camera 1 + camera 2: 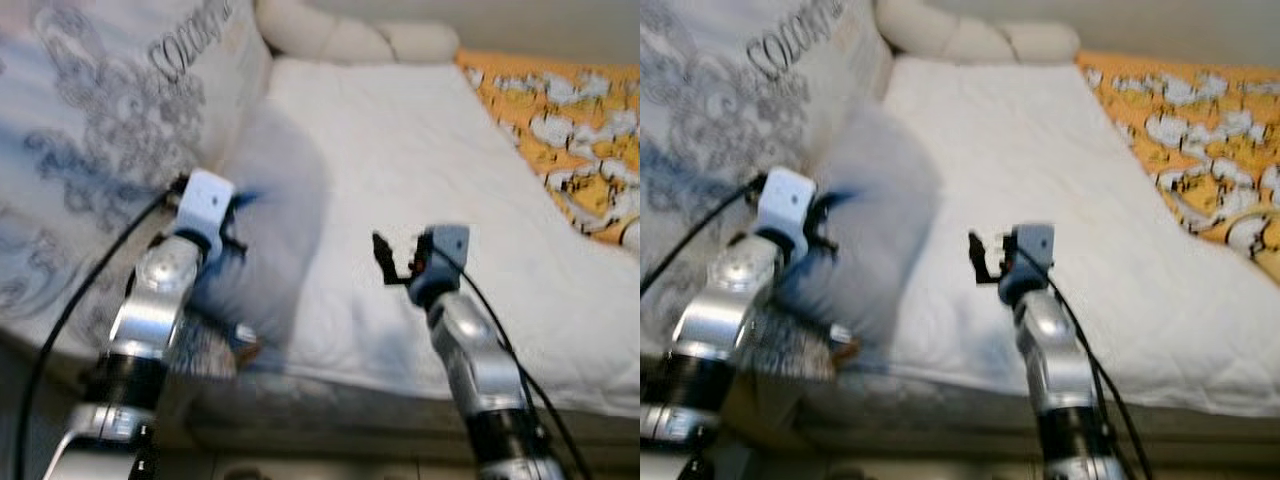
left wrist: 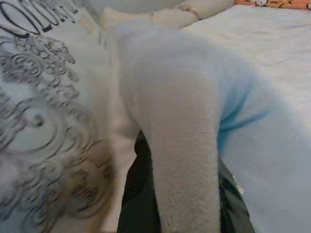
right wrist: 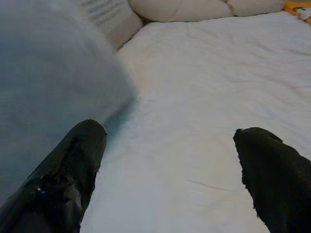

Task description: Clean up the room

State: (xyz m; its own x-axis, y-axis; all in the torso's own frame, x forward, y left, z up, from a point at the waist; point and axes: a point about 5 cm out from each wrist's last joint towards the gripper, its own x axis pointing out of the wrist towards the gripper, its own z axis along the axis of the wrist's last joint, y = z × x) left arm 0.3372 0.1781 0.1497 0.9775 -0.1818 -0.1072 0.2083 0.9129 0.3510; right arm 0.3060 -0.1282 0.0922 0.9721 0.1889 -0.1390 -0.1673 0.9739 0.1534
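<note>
1. The left gripper point(image 1: 225, 225) is closed on a part of the light-blue plush pillow point(image 2: 194, 121), held over the white mattress point(image 1: 420, 150) edge.
2. The right gripper point(image 3: 170, 165) is wide open and holds nothing.
3. The pillow may slip out, because only one thick part is pinched.

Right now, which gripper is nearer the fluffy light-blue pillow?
Left. The left gripper is shut on the light-blue pillow, holding a part of it between its fingers. The right gripper is open over the white bedcover, beside the pillow, not touching it.

A pillow point(image 1: 110, 130) lies on the left of the mattress point(image 1: 420, 190); a second, light-blue pillow lies just right of it; a quilt point(image 1: 570, 120) lies far right.
</note>
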